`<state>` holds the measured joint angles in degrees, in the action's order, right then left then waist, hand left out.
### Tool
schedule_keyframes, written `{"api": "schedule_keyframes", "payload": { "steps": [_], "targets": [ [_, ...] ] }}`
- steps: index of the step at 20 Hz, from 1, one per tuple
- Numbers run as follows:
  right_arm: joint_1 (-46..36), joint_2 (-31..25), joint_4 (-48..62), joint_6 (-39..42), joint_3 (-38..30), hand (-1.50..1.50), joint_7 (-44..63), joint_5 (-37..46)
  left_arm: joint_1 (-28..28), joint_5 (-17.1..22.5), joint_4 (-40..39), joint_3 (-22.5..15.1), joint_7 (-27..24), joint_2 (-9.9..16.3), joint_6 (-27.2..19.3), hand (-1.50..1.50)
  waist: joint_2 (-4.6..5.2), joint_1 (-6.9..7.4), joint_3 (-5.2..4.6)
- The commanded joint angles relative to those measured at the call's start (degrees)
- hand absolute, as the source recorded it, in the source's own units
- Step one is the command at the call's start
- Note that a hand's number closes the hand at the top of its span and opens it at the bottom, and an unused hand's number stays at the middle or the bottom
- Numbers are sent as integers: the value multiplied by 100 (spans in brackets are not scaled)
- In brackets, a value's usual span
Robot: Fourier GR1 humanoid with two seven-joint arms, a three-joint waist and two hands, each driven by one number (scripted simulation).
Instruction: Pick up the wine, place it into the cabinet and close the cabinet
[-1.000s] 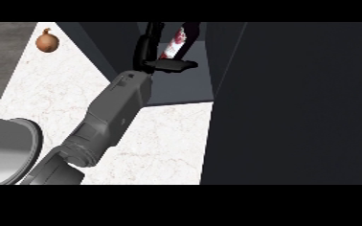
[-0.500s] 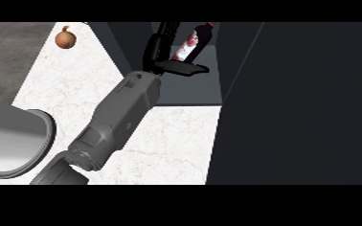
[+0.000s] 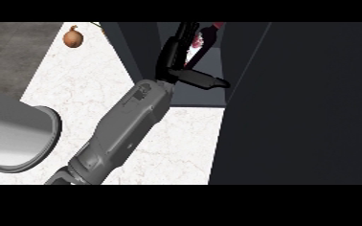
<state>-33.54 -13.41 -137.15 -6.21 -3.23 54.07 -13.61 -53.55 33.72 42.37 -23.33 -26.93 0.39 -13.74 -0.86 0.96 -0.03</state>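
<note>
1. Wine (image 3: 198, 42): bottle, red and white showing, let go inside the open cabinet (image 3: 205, 93) near the view's upper edge.
2. Left hand (image 3: 178, 60): fingers open beside the wine, thumb jutting right; forearm crosses the counter (image 3: 84, 96).
3. Right hand: not visible.
4. Step judged: placing stage. Next calls for withdrawing, then swinging the dark door (image 3: 297, 105) shut.
5. Onion (image 3: 73, 37): on the counter, far left, well apart.
</note>
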Motion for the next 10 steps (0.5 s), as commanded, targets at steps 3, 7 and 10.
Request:
{"api": "schedule_keyframes", "payload": {
  "steps": [3, 7, 10],
  "targets": [
    [389, 97, -507, -52, 313, -150, 31, 218, 945, -149, 2093, -663, 867, 23, -892, -150, 5, 33, 4],
    [67, 170, -348, -282, 598, -150, 150, 422, 1662, -100, 3139, -1497, 749, -35, -1964, -150, 28, -48, -1],
    [-267, -66, -131, -188, 210, -150, 110, 219, 2142, -340, 3806, -1586, 886, -32, -2203, -150, 42, -37, -1]
  ]
}}
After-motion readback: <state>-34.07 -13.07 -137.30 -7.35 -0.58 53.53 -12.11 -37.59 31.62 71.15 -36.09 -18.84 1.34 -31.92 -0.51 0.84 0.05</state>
